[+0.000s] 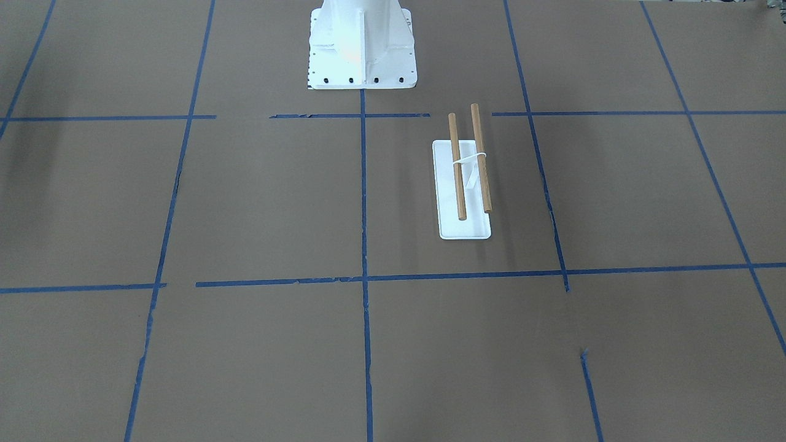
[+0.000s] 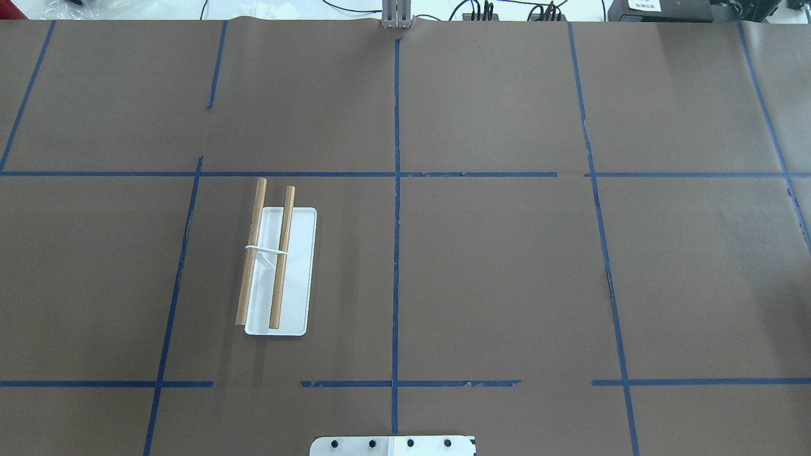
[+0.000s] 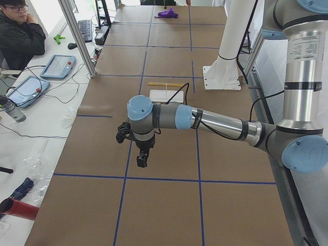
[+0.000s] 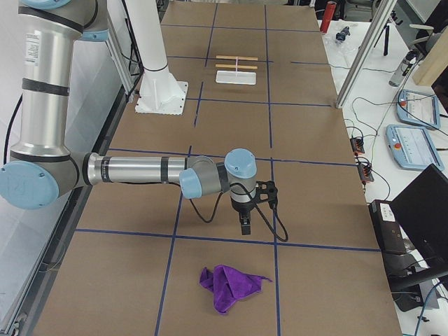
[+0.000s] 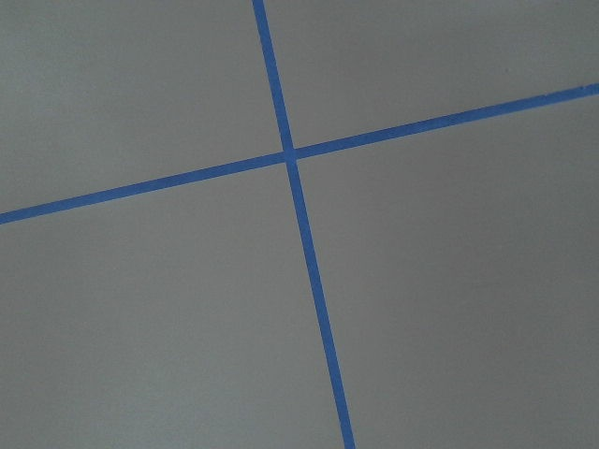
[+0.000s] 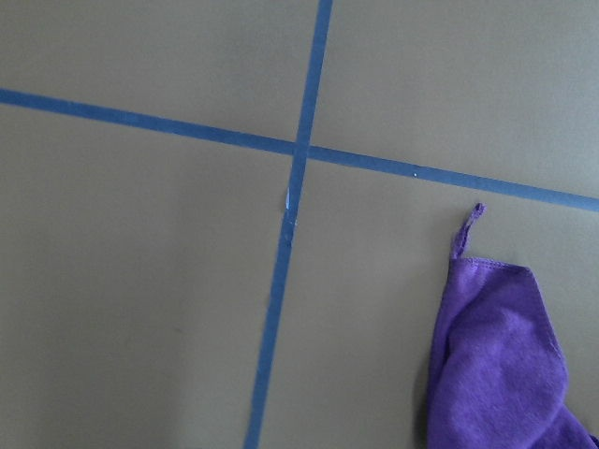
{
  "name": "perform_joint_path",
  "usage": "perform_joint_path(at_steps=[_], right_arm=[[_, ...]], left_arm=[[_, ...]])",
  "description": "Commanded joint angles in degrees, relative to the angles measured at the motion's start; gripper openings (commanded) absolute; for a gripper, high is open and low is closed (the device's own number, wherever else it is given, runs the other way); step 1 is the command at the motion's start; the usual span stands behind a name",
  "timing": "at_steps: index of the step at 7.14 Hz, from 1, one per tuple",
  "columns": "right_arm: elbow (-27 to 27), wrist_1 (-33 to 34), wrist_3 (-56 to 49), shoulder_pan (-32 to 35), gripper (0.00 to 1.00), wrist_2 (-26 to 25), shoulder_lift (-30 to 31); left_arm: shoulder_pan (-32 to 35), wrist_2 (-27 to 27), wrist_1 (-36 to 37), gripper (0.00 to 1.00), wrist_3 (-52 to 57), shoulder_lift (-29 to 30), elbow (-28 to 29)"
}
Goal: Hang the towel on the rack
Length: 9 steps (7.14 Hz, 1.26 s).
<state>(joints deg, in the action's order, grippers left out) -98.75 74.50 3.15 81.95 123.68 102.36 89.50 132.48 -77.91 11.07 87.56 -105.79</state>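
Note:
The purple towel [image 4: 231,285] lies crumpled on the brown table at the robot's right end. It shows far off in the exterior left view [image 3: 168,14], and its edge and a thin corner loop show in the right wrist view [image 6: 496,374]. The rack [image 1: 458,178] stands bare on its white base [image 2: 298,266] on the robot's left half, also seen from both ends [image 3: 166,89] [image 4: 236,70]. My right gripper [image 4: 244,227] points down over the table, a short way from the towel. My left gripper [image 3: 141,163] points down over bare table. I cannot tell if either is open or shut.
The white bolted pedestal [image 1: 362,46] stands at the table's robot side, behind the rack. Blue tape lines [image 5: 290,154] cross the brown paper. An operator [image 3: 20,36] sits beyond the far edge, with tablets and cables on the side bench.

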Motion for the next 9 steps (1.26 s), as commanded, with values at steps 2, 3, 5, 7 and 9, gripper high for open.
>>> perform_joint_path(at_steps=[2, 3, 5, 7, 9], right_arm=[[13.95, -14.12, -12.03, -0.13, 0.9, -0.9, 3.55], [16.72, -19.77, -12.03, -0.13, 0.76, -0.29, 4.42], [17.89, -20.09, -12.29, -0.13, 0.32, -0.81, 4.52], [17.63, -20.09, -12.65, -0.04, 0.0, -0.55, 4.26], [15.62, -19.57, -12.73, -0.13, 0.0, -0.2, 3.82]], left_arm=[[-0.02, 0.23, -0.14, 1.0, 0.01, 0.07, -0.03], [-0.02, 0.24, -0.14, 1.0, 0.01, 0.07, -0.03], [-0.02, 0.24, -0.14, 1.0, 0.01, 0.07, -0.03], [-0.02, 0.15, -0.14, 1.0, 0.01, 0.07, -0.03], [-0.02, 0.15, -0.14, 1.0, 0.01, 0.07, -0.03]])
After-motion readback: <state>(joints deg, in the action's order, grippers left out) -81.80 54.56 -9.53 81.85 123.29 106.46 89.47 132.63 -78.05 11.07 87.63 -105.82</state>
